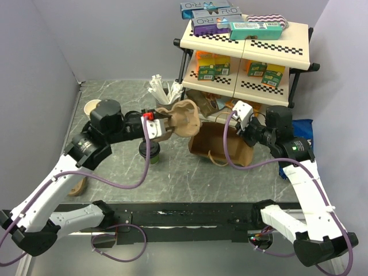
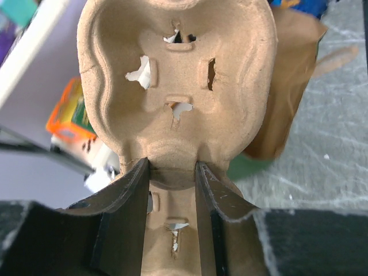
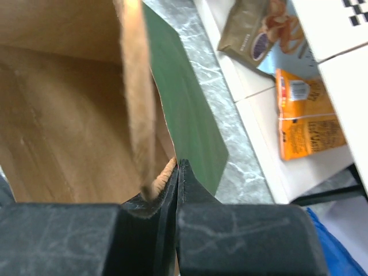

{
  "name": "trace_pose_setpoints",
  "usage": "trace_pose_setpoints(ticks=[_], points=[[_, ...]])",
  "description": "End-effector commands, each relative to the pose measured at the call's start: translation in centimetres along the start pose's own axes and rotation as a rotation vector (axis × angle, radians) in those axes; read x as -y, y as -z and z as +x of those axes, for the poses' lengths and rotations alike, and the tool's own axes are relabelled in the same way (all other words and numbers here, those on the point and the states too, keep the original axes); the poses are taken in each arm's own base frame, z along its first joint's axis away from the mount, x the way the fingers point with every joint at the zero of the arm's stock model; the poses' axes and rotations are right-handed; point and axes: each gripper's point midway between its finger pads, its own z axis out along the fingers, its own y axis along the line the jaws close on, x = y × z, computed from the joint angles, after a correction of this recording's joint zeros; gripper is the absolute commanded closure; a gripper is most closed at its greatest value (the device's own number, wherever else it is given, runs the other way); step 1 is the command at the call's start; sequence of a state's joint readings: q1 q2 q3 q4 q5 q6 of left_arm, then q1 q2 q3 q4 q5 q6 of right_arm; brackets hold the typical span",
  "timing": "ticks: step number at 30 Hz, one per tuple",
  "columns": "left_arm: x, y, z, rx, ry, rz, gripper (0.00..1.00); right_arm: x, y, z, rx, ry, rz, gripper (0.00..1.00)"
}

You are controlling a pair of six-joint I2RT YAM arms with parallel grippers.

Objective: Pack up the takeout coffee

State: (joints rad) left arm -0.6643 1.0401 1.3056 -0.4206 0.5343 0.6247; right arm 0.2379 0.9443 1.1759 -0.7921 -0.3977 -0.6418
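left gripper (image 2: 171, 175): jaws part closed, clamped on the pulp cup carrier (image 2: 178, 75) at its narrow waist. both fingers (image 2: 129, 198) press flat on the moulded card. the carrier is held off the table, one cup well forward, and that well is vacant.

right gripper (image 3: 177, 172): jaws fully together, pinching the rim of the brown paper bag (image 3: 57, 126). this holds the mouth up and open toward the left arm. the bag stands upright on the table (image 1: 190, 184), in front of the shelf rack (image 1: 247, 52).

takeout coffee (image 1: 152, 154): upright on the table, directly under the left wrist and just left of the bag mouth. neither gripper touches it. its black lid (image 1: 148, 148) looks seated, but too small to check the seal.

handling judgement, cup:
- paper wall, so soft. a hard squeeze would oval it and could pop the lid.
- i cannot tell the fill. i treat it as full and hot-liquid heavy, weight low.
- the lid is smooth plastic and likely slippery, so no lifting by it.
- best hold: across the upper body just below the lid rim, where the rolled rim stiffens the wall. light closure, cup kept vertical.

handling judgement, carrier: light and stiff enough, but the card will flex once a cup loads one well.

risk: the left wrist is well above the cup, but a low move could knock it.
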Motion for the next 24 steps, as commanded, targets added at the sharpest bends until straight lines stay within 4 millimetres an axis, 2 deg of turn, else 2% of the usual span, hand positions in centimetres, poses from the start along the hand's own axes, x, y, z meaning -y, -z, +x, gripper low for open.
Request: trace_pose_setpoints(ticks=[1,2,3,4,5,7,8,13,14,18,24], points=[[0.1,-2.1,-2.5,0.129,-0.111,-0.006,0.99,-1.2,0.3,-1.1,0.052,-0.025,-0.048,1.0],[0.4,-2.4,-2.7,0.146,-0.115,-0.005,0.99,-1.2,0.3,-1.0,0.049,-0.029,-0.049,1.0],[0.6,-3.0,-3.8,0.188,-0.13,-0.016,0.99,-1.1,0.2,-0.9,0.044,-0.034,-0.049,1.0],[1.3,-3.5,-3.5,0.193,-0.134,-0.006,0.99,-1.1,0.1,-1.0,0.042,-0.048,-0.05,1.0],[2.4,-4.0,-4.3,0.221,-0.146,0.016,0.99,-1.1,0.0,-0.9,0.04,-0.057,-0.047,1.0],[3.4,-4.7,-4.4,0.24,-0.179,0.022,0.99,-1.1,-0.1,-1.1,0.045,-0.078,-0.05,1.0],[4.6,-5.0,-4.9,0.259,-0.187,0.049,0.99,-1.2,-0.1,-1.2,0.05,-0.08,-0.056,1.0],[7.8,-6.2,-4.7,0.278,-0.217,0.119,0.99,-1.3,-0.2,-1.7,0.059,-0.095,-0.075,1.0],[8.1,-6.5,-5.4,0.302,-0.23,0.12,0.99,-1.4,-0.2,-1.8,0.06,-0.095,-0.082,1.0],[9.0,-7.9,-5.4,0.309,-0.272,0.139,0.99,-1.5,0.1,-2.0,0.067,-0.08,-0.087,1.0],[9.3,-9.2,-5.9,0.316,-0.346,0.167,0.99,-2.2,0.5,-1.9,0.077,-0.076,-0.102,1.0]])
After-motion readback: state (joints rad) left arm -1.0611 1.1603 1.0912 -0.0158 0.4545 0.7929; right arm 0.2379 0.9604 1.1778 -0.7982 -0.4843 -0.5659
